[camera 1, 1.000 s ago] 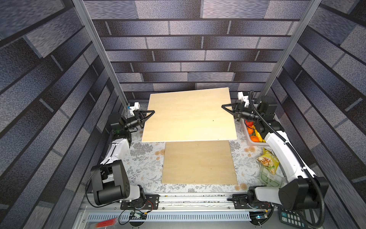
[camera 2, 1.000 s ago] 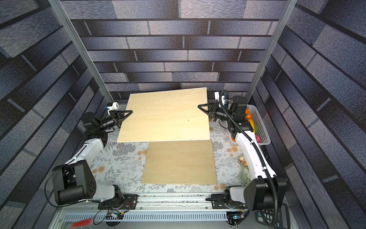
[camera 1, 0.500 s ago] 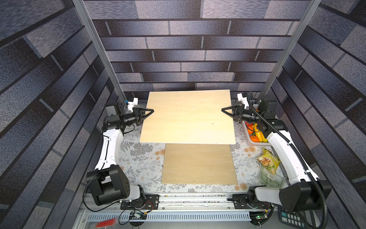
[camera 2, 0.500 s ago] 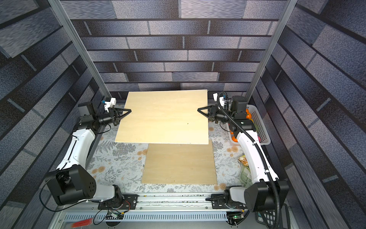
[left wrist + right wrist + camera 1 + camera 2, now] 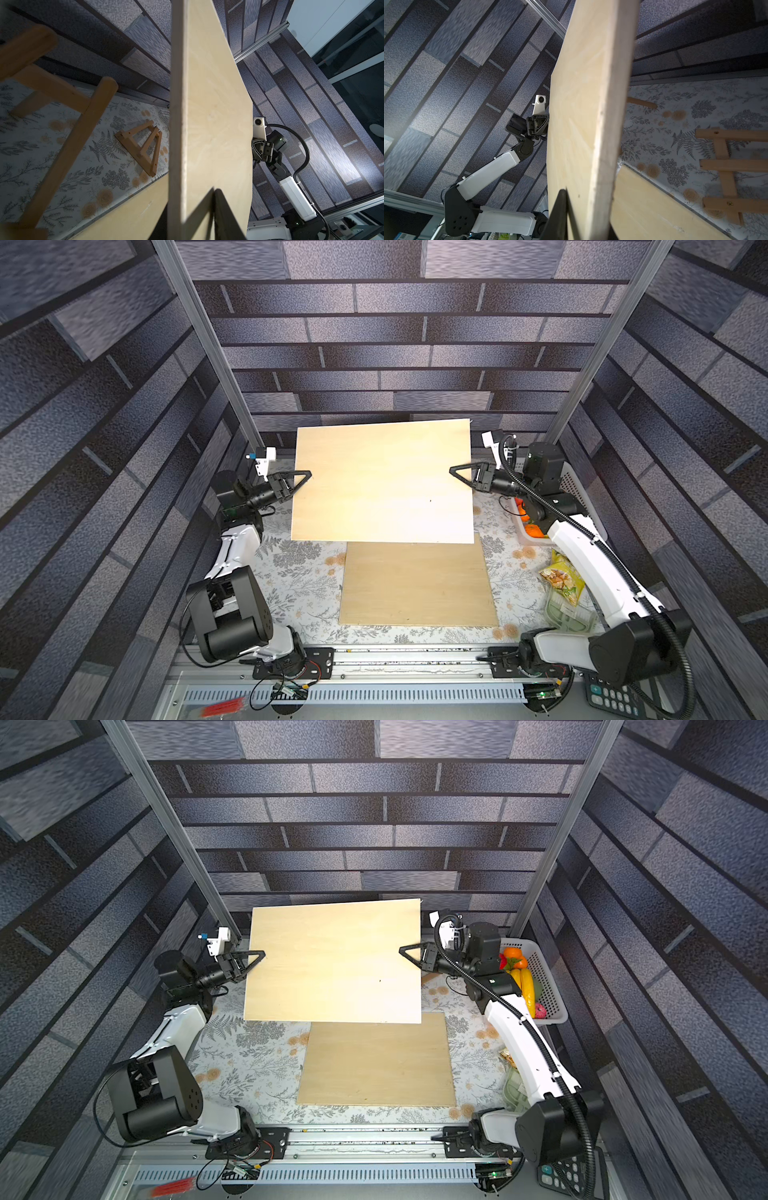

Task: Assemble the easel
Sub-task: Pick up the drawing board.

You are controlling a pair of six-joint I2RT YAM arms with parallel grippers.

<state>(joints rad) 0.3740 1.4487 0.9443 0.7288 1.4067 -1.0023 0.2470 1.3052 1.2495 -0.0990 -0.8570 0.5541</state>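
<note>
Left gripper (image 5: 307,476), right gripper (image 5: 454,471) clamp board (image 5: 382,485) at 9 and 3 o'clock edges
Best lowered level onto easel (image 5: 68,149), both ends together

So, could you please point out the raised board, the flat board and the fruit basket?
raised board (image 5: 382,485), in a top view, centre of its face.
flat board (image 5: 415,585), in a top view, centre of its face.
fruit basket (image 5: 550,986), in a top view, its white side wall.
</note>
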